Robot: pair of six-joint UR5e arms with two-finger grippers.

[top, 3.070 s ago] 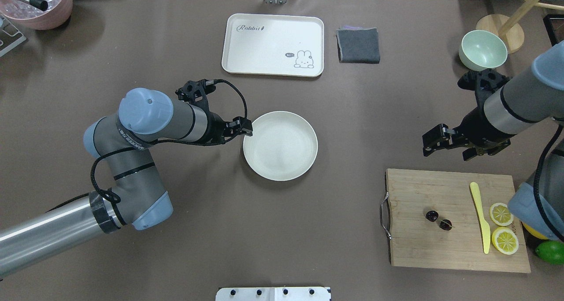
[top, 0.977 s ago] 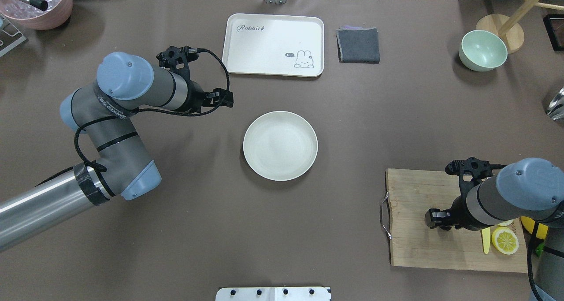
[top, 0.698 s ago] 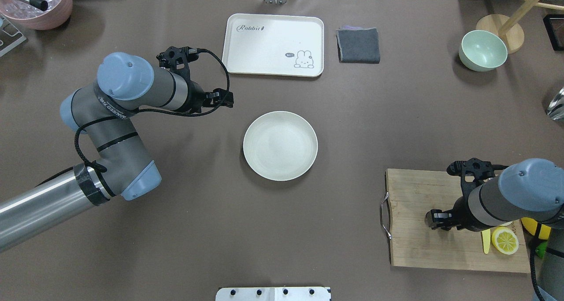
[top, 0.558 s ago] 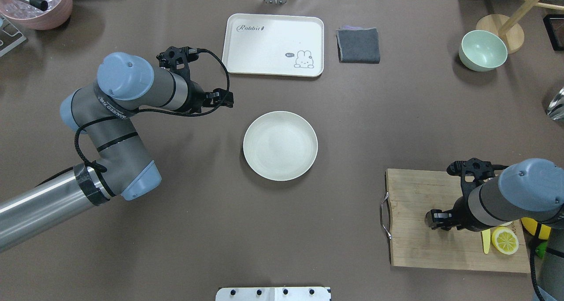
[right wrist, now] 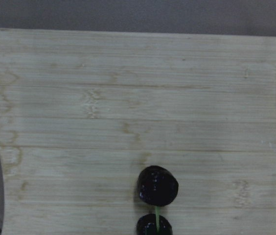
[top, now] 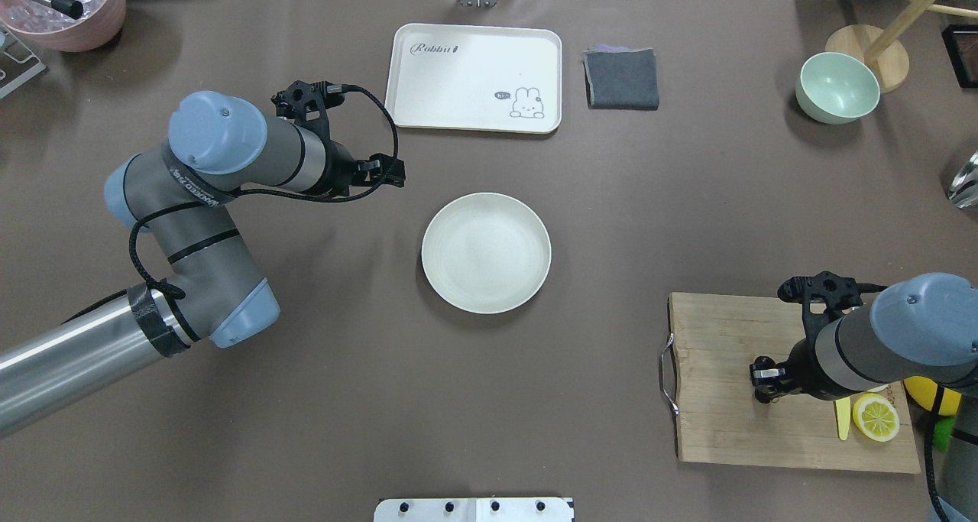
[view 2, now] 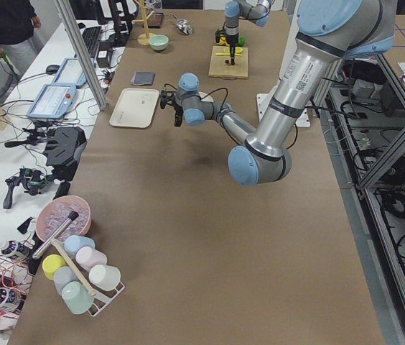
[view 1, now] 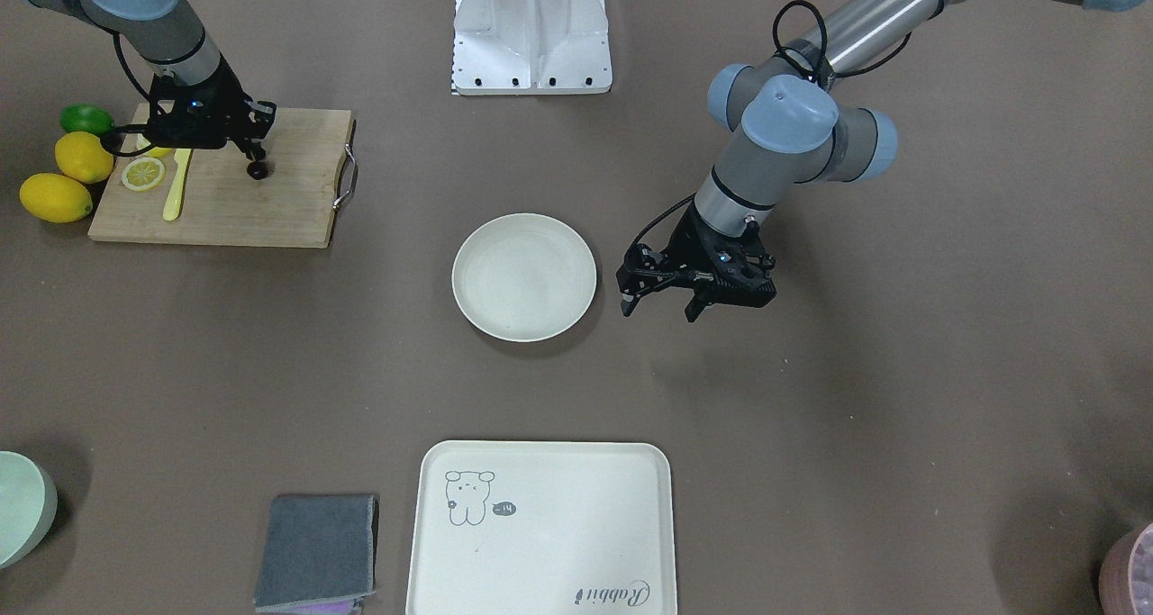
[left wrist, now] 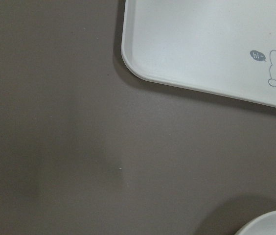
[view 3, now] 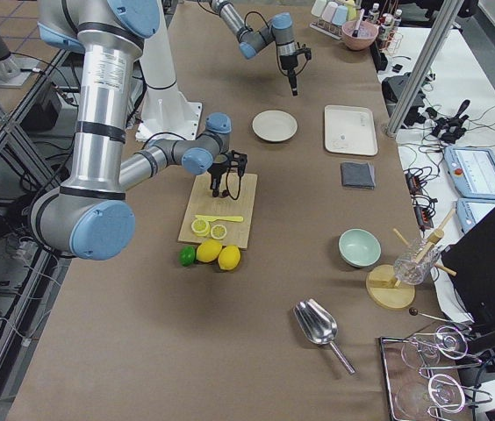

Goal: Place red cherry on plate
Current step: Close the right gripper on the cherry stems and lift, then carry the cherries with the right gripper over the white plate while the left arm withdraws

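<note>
The red cherry [right wrist: 157, 185] is a dark glossy pair joined by a thin stem. It lies on the wooden cutting board [top: 718, 423]. One cherry [view 1: 258, 172] shows just past the tip of my right gripper [top: 766, 377], which stands low over the pair. That gripper is closed, most likely on the stem. The off-white round plate [top: 486, 252] sits mid-table with nothing on it. My left gripper [view 1: 658, 309] hovers beside the plate, open and holding nothing.
On the board there are also a yellow knife [view 1: 174, 196] and a lemon slice [top: 875, 417]. Whole lemons [view 1: 56, 197] and a lime [view 1: 86, 118] lie beside it. At the far side are a rabbit tray [top: 474, 77], grey cloth [top: 621, 79] and green bowl [top: 837, 86].
My right arm swung from near the green bowl down onto the cutting board over the cherries, then edged slightly rightward. My left gripper pulled back from the plate's rim and now holds still.
</note>
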